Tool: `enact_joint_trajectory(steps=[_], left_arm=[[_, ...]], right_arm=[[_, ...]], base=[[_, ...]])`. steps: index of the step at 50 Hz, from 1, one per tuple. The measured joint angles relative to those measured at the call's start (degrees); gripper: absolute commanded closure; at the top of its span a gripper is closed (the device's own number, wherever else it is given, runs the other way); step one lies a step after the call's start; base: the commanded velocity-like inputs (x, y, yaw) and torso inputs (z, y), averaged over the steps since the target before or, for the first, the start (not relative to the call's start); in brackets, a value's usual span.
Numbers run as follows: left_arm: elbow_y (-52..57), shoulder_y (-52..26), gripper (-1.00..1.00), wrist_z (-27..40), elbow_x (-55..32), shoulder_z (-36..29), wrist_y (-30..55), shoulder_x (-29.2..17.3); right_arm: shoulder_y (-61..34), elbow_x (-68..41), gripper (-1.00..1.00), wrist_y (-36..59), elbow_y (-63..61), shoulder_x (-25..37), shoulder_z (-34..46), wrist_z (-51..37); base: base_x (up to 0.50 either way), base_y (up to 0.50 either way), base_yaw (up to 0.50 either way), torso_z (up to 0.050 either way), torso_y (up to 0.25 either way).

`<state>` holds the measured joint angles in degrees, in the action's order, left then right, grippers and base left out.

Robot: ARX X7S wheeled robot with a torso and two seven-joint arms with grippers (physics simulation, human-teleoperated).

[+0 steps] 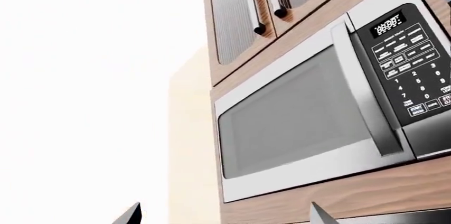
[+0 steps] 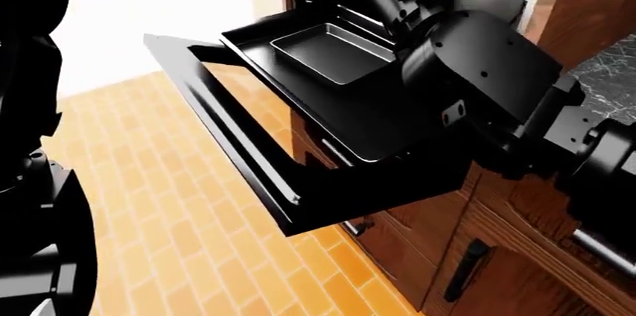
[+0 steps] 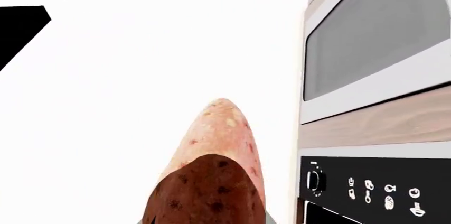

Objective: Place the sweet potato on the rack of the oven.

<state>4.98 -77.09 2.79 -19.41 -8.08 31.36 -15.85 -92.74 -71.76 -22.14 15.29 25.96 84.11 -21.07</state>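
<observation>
The sweet potato (image 3: 215, 166), pinkish-tan with dark speckles, fills the lower middle of the right wrist view and sticks out from my right gripper (image 3: 208, 220), which is shut on it. In the head view the potato is hidden behind my right arm (image 2: 487, 62), which reaches over the rack (image 2: 368, 126). The rack is a wide flat black shelf pulled out above the open oven door (image 2: 238, 130). My left gripper (image 1: 225, 216) is open and empty, with only its fingertips (image 1: 130, 216) showing, pointed up at the wall units.
A smaller, deeper black baking pan (image 2: 333, 51) sits on the far part of the rack. A steel microwave (image 1: 303, 113) and wood cabinets (image 1: 254, 7) hang above; the oven's control panel (image 3: 373, 189) shows below the microwave (image 3: 373, 49). The floor is orange tile (image 2: 149, 204).
</observation>
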Motion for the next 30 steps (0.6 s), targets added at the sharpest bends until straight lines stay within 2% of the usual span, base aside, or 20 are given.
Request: enact_joint_trajectory(steps=[30], left_arm=[[0.37,0.19,-1.0,0.8,-0.63,-0.23,0.26,-0.43]], right_arm=[[0.41,-0.8,1.0,0.57,6.61,-3.12,-1.09,2.29]], base=[[0.29,0.41,0.0,0.0,0.001]])
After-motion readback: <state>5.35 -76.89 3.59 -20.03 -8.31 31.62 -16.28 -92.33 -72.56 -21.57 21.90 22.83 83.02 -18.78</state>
